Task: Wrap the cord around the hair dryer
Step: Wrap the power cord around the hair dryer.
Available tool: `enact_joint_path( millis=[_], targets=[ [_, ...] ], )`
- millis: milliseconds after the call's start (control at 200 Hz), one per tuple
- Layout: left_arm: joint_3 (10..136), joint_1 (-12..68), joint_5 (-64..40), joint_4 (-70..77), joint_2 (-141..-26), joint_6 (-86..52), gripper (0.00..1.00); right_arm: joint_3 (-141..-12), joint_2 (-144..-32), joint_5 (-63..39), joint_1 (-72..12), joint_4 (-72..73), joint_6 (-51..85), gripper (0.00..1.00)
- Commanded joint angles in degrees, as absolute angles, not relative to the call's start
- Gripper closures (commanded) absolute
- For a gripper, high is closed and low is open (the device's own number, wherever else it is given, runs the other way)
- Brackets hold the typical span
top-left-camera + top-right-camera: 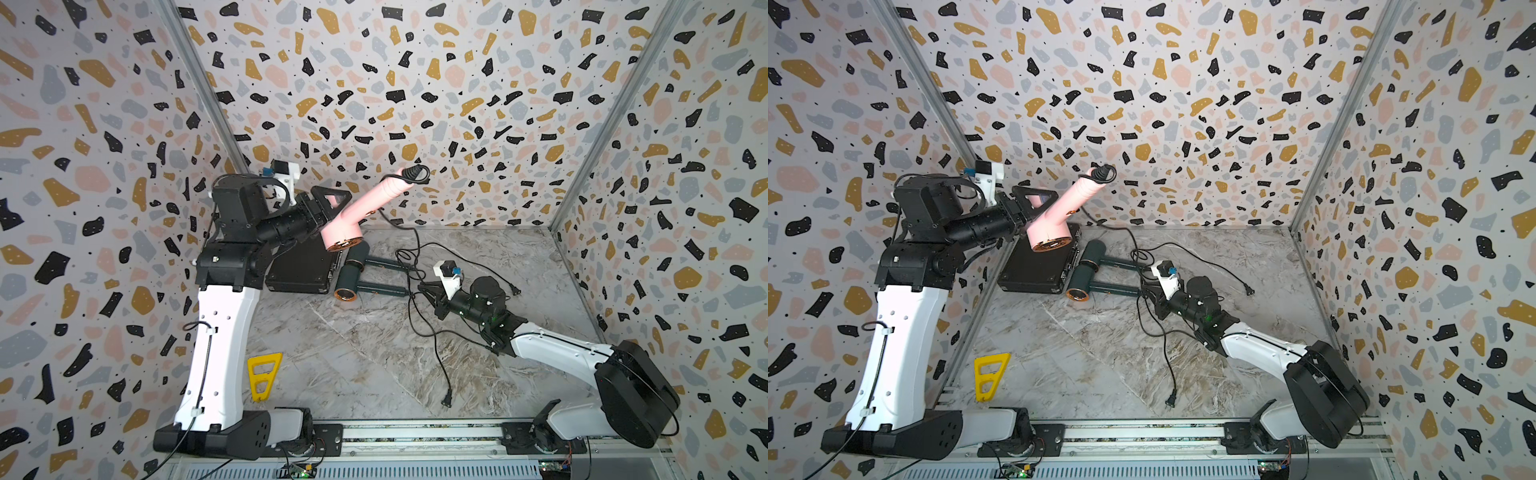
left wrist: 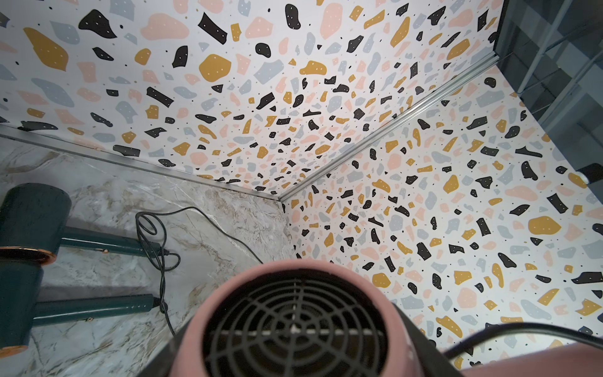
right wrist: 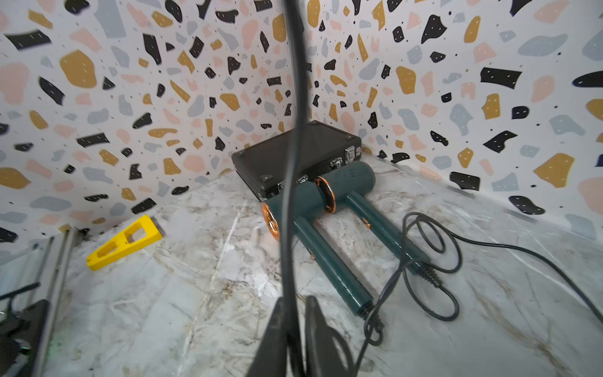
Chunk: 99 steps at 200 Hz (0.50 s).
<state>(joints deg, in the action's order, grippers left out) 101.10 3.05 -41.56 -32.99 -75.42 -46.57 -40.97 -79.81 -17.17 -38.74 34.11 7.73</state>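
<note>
Above the back left of the bench, the left gripper is clamped on the barrel of the pink hair dryer and holds it clear of the surface. The barrel's copper-rimmed end faces down over the black case, and the handle slants up toward the back wall. In the left wrist view the barrel's grilled end sits close to the camera.

The cord leaves the top end of the handle in a small loop, drops past the dryer to the bench and reaches the right gripper. That gripper sits low over the bench, to the right of the dryer and well apart from it. Its fingers are pressed together on the cord. In the right wrist view the black line passes between them and rises out of the picture.

Beyond the pinch, loose curves of cord lie on the bench, mixed with those of two dark green hair dryers lying side by side just beside the case. A plug lies near the front middle; I cannot tell which cord it ends. A yellow wedge-shaped piece lies at the front left.
</note>
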Motion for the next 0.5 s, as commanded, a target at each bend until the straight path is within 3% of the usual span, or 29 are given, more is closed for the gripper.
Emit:
enact_joint_path(
  millis=[0,65,270,491],
  targets=[
    [96.56,2.49,-43.78,-18.39,-75.28,-54.41,1.00,-39.99,-77.44,-12.84,-39.30,28.47,7.62,1.00],
    [95.46,2.13,-39.38,-19.50,-76.78,-52.46,1.00,-39.41,-75.30,-10.39,-40.74,24.74,6.29,1.00],
    [91.71,2.20,-11.92,-28.80,-79.80,-37.52,1.00,-44.27,-67.73,-3.78,-45.51,6.45,-2.23,1.00],
    [83.54,4.53,2.37,-29.34,-80.60,-28.73,1.00,-53.08,-64.95,0.76,-46.97,-4.64,-8.96,1.00]
  ],
)
